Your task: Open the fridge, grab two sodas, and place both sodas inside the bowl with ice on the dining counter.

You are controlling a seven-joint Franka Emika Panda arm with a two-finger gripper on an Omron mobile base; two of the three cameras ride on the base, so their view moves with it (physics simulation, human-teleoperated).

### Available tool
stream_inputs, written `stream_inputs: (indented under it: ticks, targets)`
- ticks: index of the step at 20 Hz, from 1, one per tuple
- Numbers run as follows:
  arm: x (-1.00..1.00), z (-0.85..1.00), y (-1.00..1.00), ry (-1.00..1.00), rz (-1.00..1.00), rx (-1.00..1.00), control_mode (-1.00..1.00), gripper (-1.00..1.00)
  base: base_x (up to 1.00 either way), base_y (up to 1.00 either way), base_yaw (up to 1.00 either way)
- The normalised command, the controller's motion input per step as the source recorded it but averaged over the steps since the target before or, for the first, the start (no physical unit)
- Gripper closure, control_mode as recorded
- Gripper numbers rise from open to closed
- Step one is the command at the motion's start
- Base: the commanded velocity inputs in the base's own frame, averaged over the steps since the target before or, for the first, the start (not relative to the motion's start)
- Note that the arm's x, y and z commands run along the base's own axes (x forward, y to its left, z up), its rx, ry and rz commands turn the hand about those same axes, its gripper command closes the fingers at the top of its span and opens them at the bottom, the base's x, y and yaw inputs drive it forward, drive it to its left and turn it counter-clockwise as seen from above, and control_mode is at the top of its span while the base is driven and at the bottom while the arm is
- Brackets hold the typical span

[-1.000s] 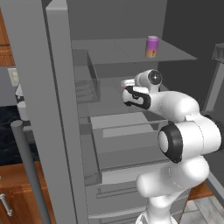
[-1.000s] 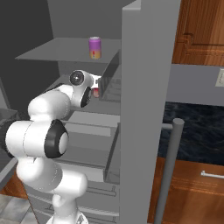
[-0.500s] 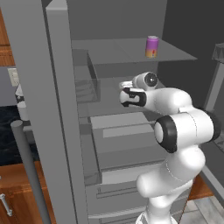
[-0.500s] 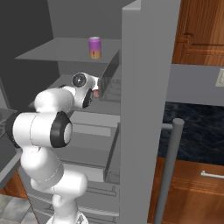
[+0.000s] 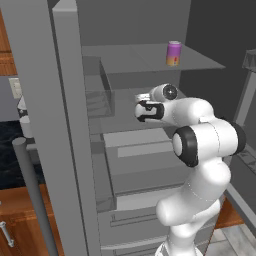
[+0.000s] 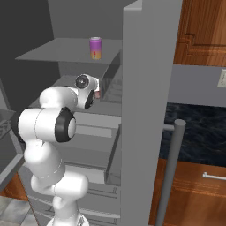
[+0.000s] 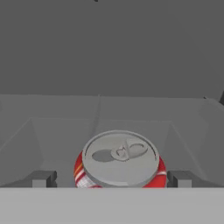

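The fridge (image 5: 45,100) stands open, its door edge (image 6: 141,88) beside the arm. A purple-magenta soda (image 5: 173,53) with an orange base stands upright on the top shelf (image 6: 96,47). My gripper (image 5: 142,111) reaches into the middle shelf (image 6: 96,93). In the hand view a red soda (image 7: 120,159) with a silver top stands upright between my two fingertips (image 7: 43,178), which are spread wide on either side of it and apart from it. The gripper (image 7: 111,179) is open and holds nothing. The bowl and dining counter are out of view.
Grey drawers (image 5: 135,160) sit below the shelf I reach into. A clear door bin (image 5: 97,102) hangs to the left of the hand. A long bar handle (image 6: 170,172) and wood cabinets (image 6: 201,31) lie to the right; a dark counter (image 6: 194,128) is behind.
The arm's elbow has risen and the hand has pushed a little deeper into the middle shelf. The jaws stayed open; the cans have not moved.
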Motion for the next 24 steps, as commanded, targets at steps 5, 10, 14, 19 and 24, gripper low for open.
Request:
stream_inputs:
  ticks: [5, 10, 14, 19, 24]
  targets:
    - [0.09, -0.11, -0.02, 0.0, 0.0, 0.0, -1.0, 1.0, 0.0, 0.0, 0.0]
    - [0.04, -0.03, -0.01, 0.0, 0.0, 0.0, -1.0, 1.0, 0.0, 0.0, 0.0]
    - [0.0, -0.02, 0.0, 0.01, 0.0, 0.0, -1.0, 1.0, 0.0, 0.0, 0.0]
    - [-0.02, -0.09, 0.0, 0.0, 0.0, 0.0, -1.0, 1.0, 0.0, 0.0, 0.0]
    - [-0.31, -0.05, 0.0, 0.0, 0.0, 0.0, -1.0, 1.0, 0.0, 0.0, 0.0]
